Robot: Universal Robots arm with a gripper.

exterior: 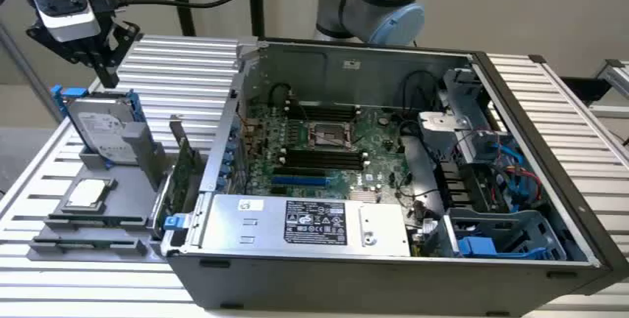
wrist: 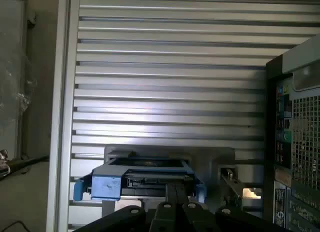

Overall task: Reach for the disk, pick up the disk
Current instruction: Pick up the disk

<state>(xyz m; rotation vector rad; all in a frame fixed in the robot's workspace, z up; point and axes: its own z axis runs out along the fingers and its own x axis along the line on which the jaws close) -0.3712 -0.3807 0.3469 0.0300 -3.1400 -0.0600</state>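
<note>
The disk (exterior: 103, 128) is a silver-grey hard drive with a white label and a bright blue frame. It stands upright on edge in a grey holder (exterior: 118, 162) at the exterior view's left. My gripper (exterior: 106, 75) hangs just above the disk's upper edge, apart from it, with its fingers shut together and nothing between them. In the wrist view the disk (wrist: 145, 179) shows from its top edge, blue frame around it, directly beyond the gripper (wrist: 178, 193).
An open computer case (exterior: 393, 171) fills the middle and right, with a silver power supply (exterior: 305, 222) at its front. A small square chip (exterior: 87, 194) lies on a grey tray, and a green card (exterior: 182, 174) stands between holder and case. The slatted aluminium table (wrist: 170, 67) stretches behind.
</note>
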